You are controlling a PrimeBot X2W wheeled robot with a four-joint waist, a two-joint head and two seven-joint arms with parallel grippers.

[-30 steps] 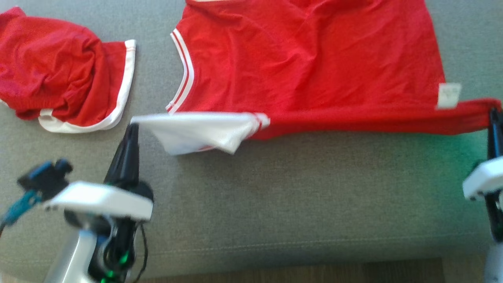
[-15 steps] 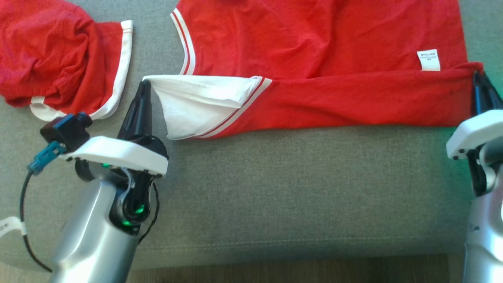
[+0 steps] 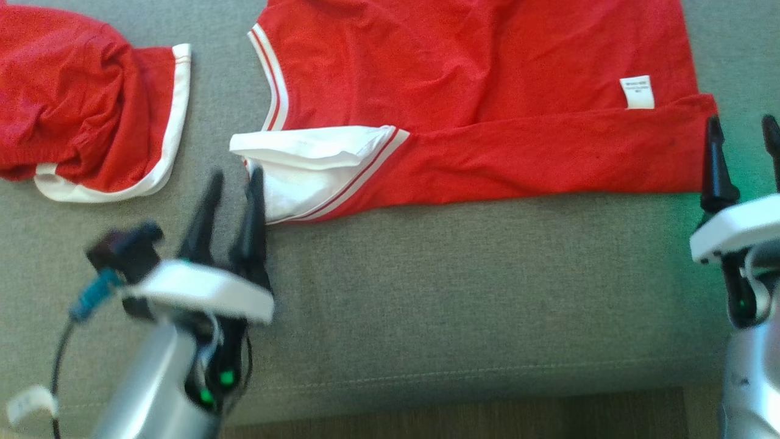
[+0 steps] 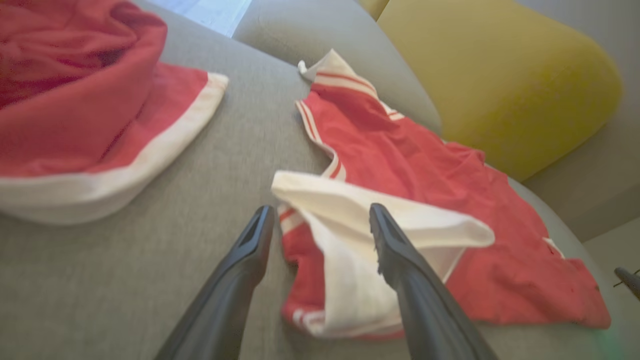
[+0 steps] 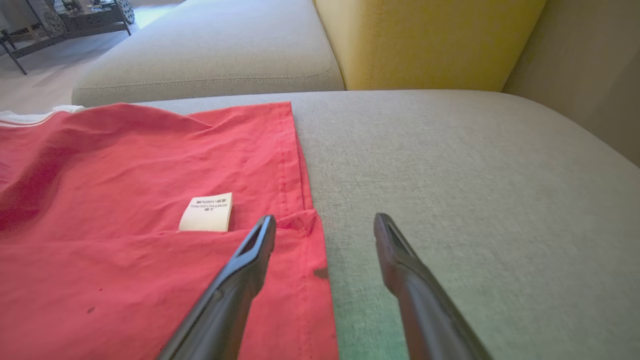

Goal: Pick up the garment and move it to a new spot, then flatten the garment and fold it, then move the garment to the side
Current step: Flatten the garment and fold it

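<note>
**Q:** How does the garment lie?

**A:** The garment (image 3: 475, 103), a red jersey with white striped trim, is spread on the grey sofa seat (image 3: 457, 292). Its near edge is folded over into a long band. A white sleeve (image 3: 304, 158) sits at the band's left end and a white label (image 3: 637, 92) near its right.

**Q:** What is obscured?

**A:** The far part is cut off at the top of the head view, and the label's print is too small to read.

**Q:** And the grippers?

**A:** The left gripper (image 3: 236, 175) has its fingers spread and holds nothing, at the sleeve's near left corner. Whether its right finger touches the cloth cannot be told. The right gripper (image 3: 741, 122), equally wide and empty, stands at the band's right end.

**Q:** What do the wrist views add?

**A:** The left wrist view shows the sleeve puffed up, with a yellow cushion (image 4: 500, 85) beyond. The right wrist view shows one finger over the hem corner and the other over bare seat. A second red garment (image 3: 79, 116) lies crumpled at the far left.
</note>
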